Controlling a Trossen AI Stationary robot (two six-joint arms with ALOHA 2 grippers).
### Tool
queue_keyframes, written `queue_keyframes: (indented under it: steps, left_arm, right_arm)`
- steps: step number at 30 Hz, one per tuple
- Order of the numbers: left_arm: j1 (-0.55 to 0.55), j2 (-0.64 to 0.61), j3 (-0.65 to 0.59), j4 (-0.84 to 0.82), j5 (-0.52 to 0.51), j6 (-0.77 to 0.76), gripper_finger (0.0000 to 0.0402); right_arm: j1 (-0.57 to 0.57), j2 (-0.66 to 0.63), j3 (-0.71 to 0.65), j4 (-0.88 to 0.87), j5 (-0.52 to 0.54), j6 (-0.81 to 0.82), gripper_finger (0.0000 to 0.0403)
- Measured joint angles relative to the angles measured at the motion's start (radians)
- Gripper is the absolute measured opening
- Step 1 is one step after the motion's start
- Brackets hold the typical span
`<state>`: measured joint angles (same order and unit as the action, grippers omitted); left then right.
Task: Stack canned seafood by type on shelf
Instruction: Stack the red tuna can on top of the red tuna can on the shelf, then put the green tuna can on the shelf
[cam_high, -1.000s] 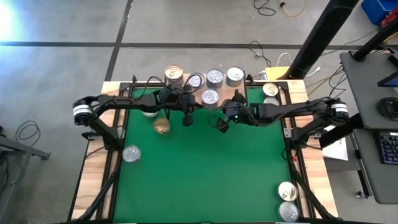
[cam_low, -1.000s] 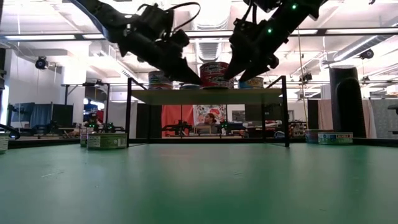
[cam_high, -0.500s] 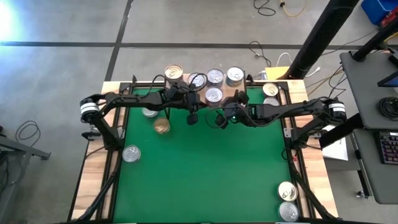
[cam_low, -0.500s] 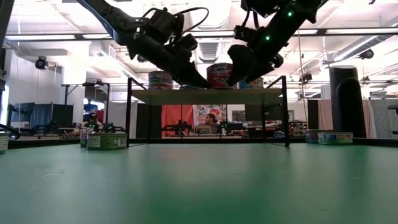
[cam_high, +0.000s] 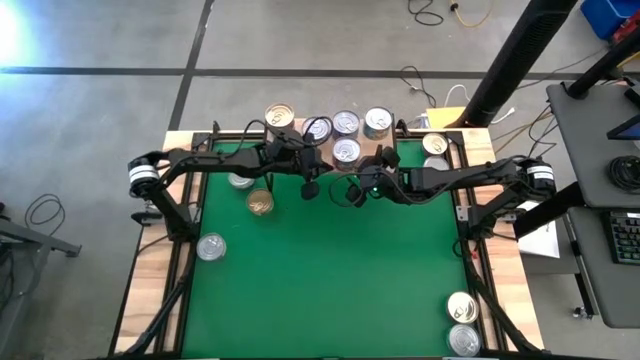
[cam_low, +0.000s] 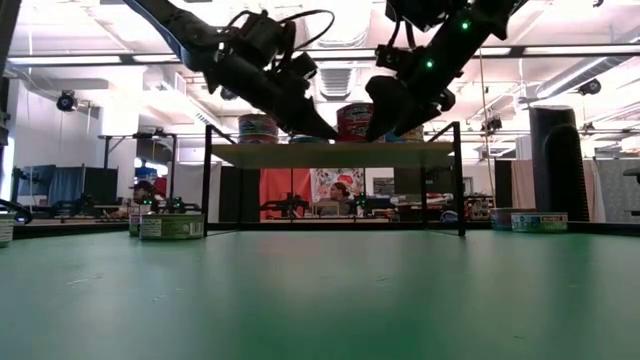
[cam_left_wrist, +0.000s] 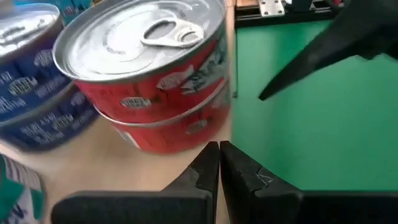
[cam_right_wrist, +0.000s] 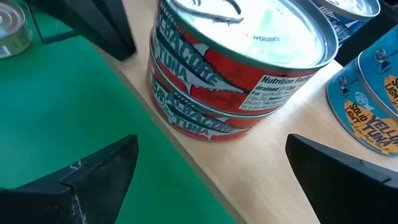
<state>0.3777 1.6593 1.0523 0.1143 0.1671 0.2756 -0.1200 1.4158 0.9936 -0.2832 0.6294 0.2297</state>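
Shelf (cam_low: 330, 154): light-wood board on black legs at the table's far edge.
Red tuna cans (cam_right_wrist: 239, 68): two stacked at the shelf's front edge, between both grippers.
Blue cans (cam_left_wrist: 31, 93): on the shelf beside the red stack.
Left gripper (cam_left_wrist: 219, 163): fingers clenched together, empty, just before the stack.
Right gripper (cam_right_wrist: 214, 177): jaws spread wide, holding nothing, facing the stack.
Loose cans (cam_high: 259, 203): scattered on the green mat, possibly seven.

Robotics lab: concrete floor (cam_high: 100, 35), floor cables (cam_high: 440, 12).
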Motion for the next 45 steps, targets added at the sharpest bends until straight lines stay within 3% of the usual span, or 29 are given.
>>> queue_keyframes:
  steps: [6, 9, 14, 18, 24, 29, 37, 42, 45]
  left_arm:
    - [-0.130, -0.084, -0.051, -0.039, 0.075, -0.029, 0.0000]
    - [-0.228, -0.122, -0.112, -0.039, -0.024, -0.057, 0.0000]
    - [-0.393, -0.191, -0.235, -0.033, -0.188, -0.158, 0.0000]
    - [-0.517, -0.258, -0.345, -0.024, -0.294, -0.282, 0.0000]
    - [-0.711, -0.346, -0.512, -0.027, -0.467, -0.523, 0.0000]
    - [-0.849, -0.379, -0.604, -0.029, -0.484, -0.756, 0.0000]
    - [-1.039, -0.370, -0.662, -0.052, -0.501, -1.056, 0.0000]
    - [-1.155, -0.382, -0.661, -0.154, -0.615, -1.175, 0.0002]
    - [-1.162, -0.405, -0.659, -0.252, -0.629, -1.211, 0.0019]
  right_arm:
    - [-0.005, 0.000, 0.000, -0.003, 0.000, -0.005, 0.0400]
    - [-0.005, 0.000, 0.000, -0.005, -0.003, -0.005, 0.0400]
    - [-0.003, -0.002, 0.000, -0.007, -0.151, -0.016, 0.0400]
    - [0.030, -0.004, 0.002, -0.060, -0.172, 0.037, 0.0400]
    - [0.168, 0.002, -0.003, -0.224, -0.198, 0.256, 0.0400]
    - [0.315, 0.009, 0.002, -0.191, -0.159, 0.421, 0.0400]
    - [0.516, 0.072, 0.012, -0.123, -0.051, 0.702, 0.0400]
    - [0.605, 0.163, 0.094, -0.099, -0.032, 0.756, 0.0400]
    - [0.635, 0.238, 0.161, -0.104, -0.027, 0.745, 0.0400]
